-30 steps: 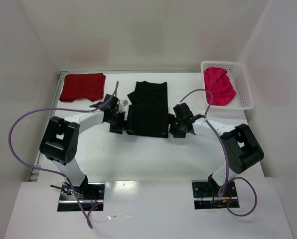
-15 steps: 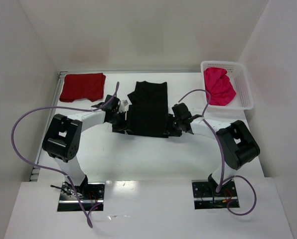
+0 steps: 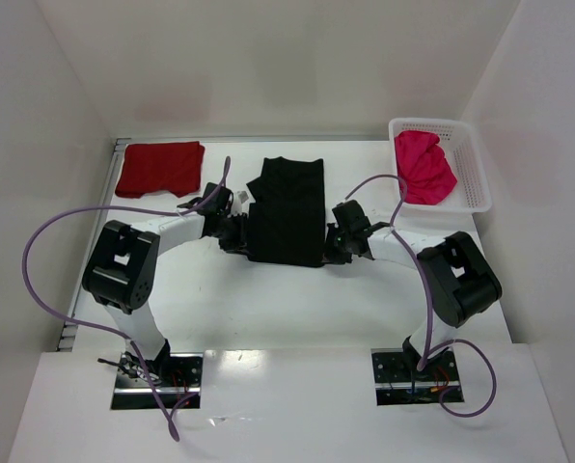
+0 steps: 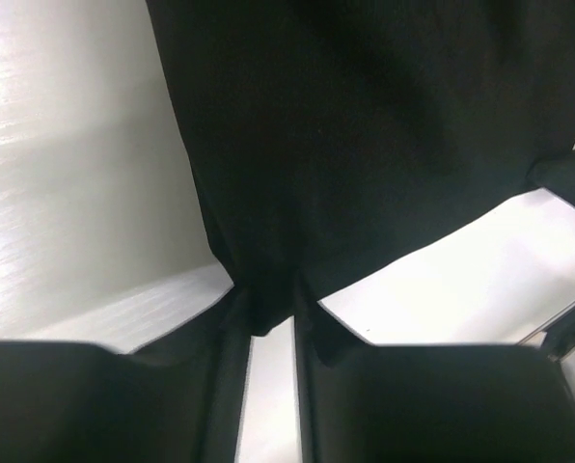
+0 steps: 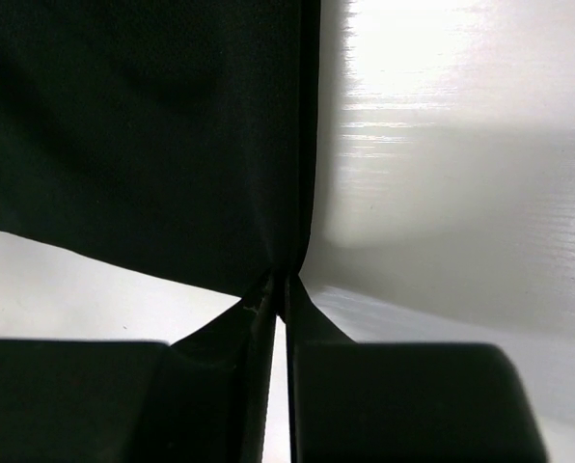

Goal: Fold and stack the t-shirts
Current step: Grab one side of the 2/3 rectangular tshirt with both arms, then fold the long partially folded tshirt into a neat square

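Observation:
A black t-shirt [image 3: 287, 207] lies partly folded mid-table. My left gripper [image 3: 239, 235] is at its near left corner, and in the left wrist view that gripper [image 4: 268, 313] is shut on a fold of the black t-shirt [image 4: 365, 125]. My right gripper [image 3: 335, 245] is at the near right corner. The right wrist view shows this gripper [image 5: 281, 289] pinching the edge of the black t-shirt [image 5: 152, 135]. A dark red t-shirt [image 3: 159, 167] lies folded at the far left. A pink-red t-shirt [image 3: 424, 166] sits crumpled in the basket.
The white mesh basket [image 3: 476, 159] stands at the far right corner against the right wall. White walls close in the table on three sides. Purple cables loop off both arms.
Both grippers slid inward to the black t-shirt's near corners and closed on the cloth. The near edge of the shirt has drawn in slightly.

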You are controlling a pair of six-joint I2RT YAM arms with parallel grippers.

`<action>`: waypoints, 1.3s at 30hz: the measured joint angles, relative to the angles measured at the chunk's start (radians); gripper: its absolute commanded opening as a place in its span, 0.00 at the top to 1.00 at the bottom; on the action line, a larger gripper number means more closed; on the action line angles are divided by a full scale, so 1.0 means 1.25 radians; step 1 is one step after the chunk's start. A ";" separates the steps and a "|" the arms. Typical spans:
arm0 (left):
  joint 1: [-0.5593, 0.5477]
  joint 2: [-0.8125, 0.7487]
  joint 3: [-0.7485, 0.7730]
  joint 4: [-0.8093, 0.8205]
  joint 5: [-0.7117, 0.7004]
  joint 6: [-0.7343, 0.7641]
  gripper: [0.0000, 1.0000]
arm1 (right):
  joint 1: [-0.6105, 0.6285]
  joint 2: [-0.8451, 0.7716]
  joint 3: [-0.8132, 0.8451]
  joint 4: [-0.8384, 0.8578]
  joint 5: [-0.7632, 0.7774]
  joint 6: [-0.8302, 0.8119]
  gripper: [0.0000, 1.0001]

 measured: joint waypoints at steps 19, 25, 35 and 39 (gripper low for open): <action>-0.078 -0.083 -0.001 -0.070 -0.001 -0.001 1.00 | 0.044 -0.177 0.002 -0.079 -0.002 0.019 1.00; -0.107 -0.246 -0.009 -0.141 -0.026 -0.008 1.00 | 0.094 -0.284 -0.002 -0.153 -0.003 0.049 1.00; -0.099 -0.193 0.190 -0.203 -0.072 -0.006 1.00 | -0.025 -0.293 0.092 -0.205 0.023 0.035 1.00; -0.078 -0.091 0.303 -0.202 -0.073 0.004 1.00 | -0.090 -0.219 0.171 -0.186 0.023 0.006 1.00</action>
